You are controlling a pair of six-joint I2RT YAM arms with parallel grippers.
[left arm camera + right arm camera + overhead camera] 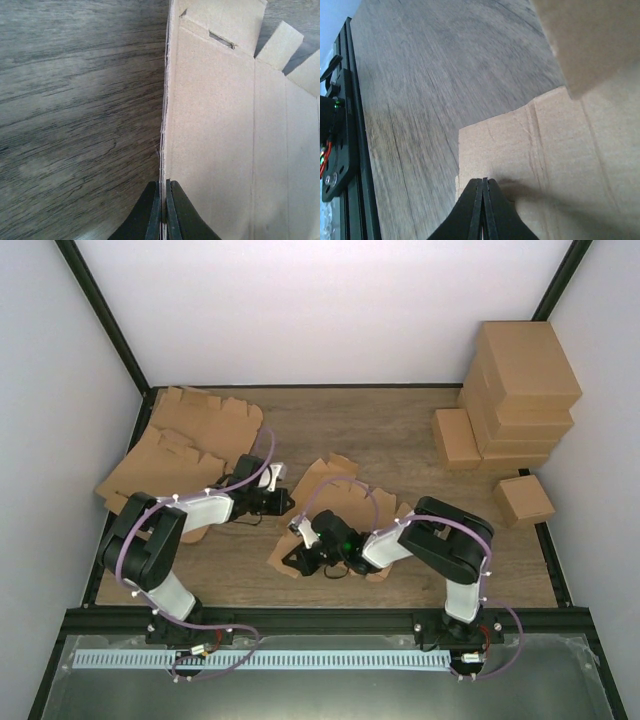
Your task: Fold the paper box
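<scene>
**Swing the pinched panel slowly while the base is pinned**

Top external: the step in hand looks like raising a side panel. It should go best if the left hand (283,500) turns that panel gently about its crease while the right hand (298,558) pins the base flat, so the cardboard neither slides nor buckles. The paper box (332,472) lies partly opened out at the centre of the desk (400,430), between the 2 arms. The left hand meets its left side, and the right hand sits at its lower left corner. Flat cardboard blanks (190,435) lie at upper left, well apart.

Left wrist: the left hand (163,182), at bottom centre, is clamped on an edge of the paper box (225,125). That edge runs straight up the frame from the fingertips, with the panel spreading right and bare desk (75,100) to the left.

Right wrist: the right hand (484,180) is fully closed with nothing between its fingers. Its tips lie over a corner of the paper box (560,165) at lower centre; whether they press on it I cannot tell.
</scene>
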